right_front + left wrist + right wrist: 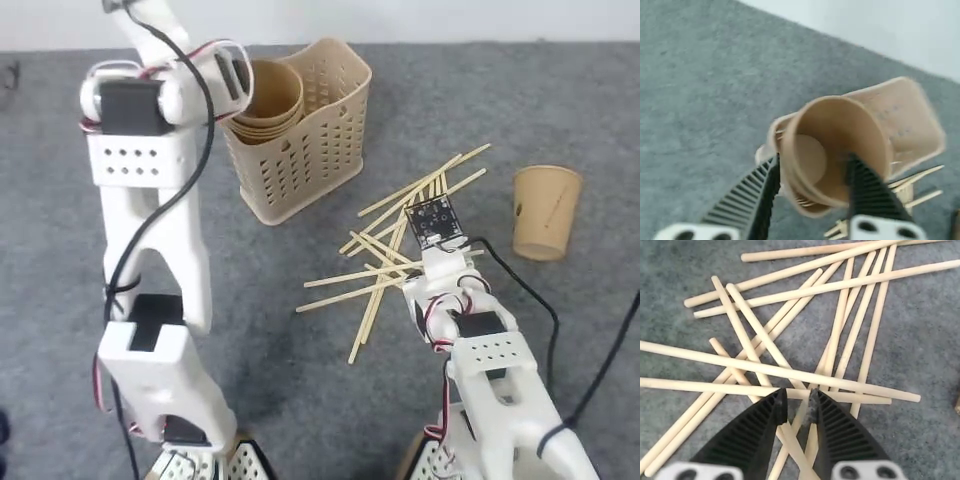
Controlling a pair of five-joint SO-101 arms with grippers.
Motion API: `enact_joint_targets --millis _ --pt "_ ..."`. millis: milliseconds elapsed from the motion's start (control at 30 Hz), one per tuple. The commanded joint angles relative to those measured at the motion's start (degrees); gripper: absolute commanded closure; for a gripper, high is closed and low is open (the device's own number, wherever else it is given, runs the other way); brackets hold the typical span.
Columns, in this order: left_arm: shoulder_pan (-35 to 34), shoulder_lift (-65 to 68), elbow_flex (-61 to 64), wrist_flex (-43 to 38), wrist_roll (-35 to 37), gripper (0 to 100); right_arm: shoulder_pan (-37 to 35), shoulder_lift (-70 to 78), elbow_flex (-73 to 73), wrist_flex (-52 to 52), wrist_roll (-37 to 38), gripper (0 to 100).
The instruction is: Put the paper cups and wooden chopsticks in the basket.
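A beige slotted basket [310,140] stands at the back with a stack of paper cups [268,100] leaning inside it. My left gripper [812,160] is open at the basket's mouth. The top paper cup [835,145] lies between its fingers with its opening facing the camera, nested in the stack. Another paper cup [545,212] lies on its side at the right. Several wooden chopsticks [400,240] lie crossed on the grey mat. My right gripper [797,402] is down on this pile, its jaws narrowed onto a chopstick [792,442] that runs between them.
The grey mat [300,350] covers the whole table. The right arm's body [490,360] stands in front of the chopstick pile, and the left arm [150,230] stretches along the left side to the basket. Bare mat lies between the two arms.
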State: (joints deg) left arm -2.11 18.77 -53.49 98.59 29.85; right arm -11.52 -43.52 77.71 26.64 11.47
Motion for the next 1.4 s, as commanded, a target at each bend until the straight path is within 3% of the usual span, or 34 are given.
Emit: enact_joint_targets --millis 0,333,500,633,767,867,1133,1367 --pt "-1.41 -0.35 2.77 0.09 -3.96 76 -0.48 -0.84 -0.18 -0.66 0.70 90.9" --pt "-1.58 -0.35 20.79 -12.48 -4.22 76 -0.31 -0.84 -0.18 -0.57 0.70 91.1" --pt "-1.67 -0.35 27.30 -13.19 -4.48 76 -0.48 -0.84 -0.18 -0.57 0.70 91.1" --pt "-1.67 -0.35 28.26 -13.19 -8.79 76 -0.48 -0.84 -0.18 -0.57 0.70 91.1" --pt "-1.76 -0.62 27.91 -13.19 -9.32 84 -0.48 -0.84 -0.18 -0.57 0.70 91.2" --pt "-2.37 -0.88 26.51 -13.27 -10.81 98 -0.48 -0.84 -0.18 -0.57 0.70 91.2" --pt "-8.53 -0.88 21.23 -8.88 -17.14 99 -0.48 -0.84 -0.18 -0.57 0.70 91.2" --pt "-17.05 -0.44 2.86 2.29 -23.56 99 -0.48 -0.84 -0.18 -0.66 0.70 91.2"
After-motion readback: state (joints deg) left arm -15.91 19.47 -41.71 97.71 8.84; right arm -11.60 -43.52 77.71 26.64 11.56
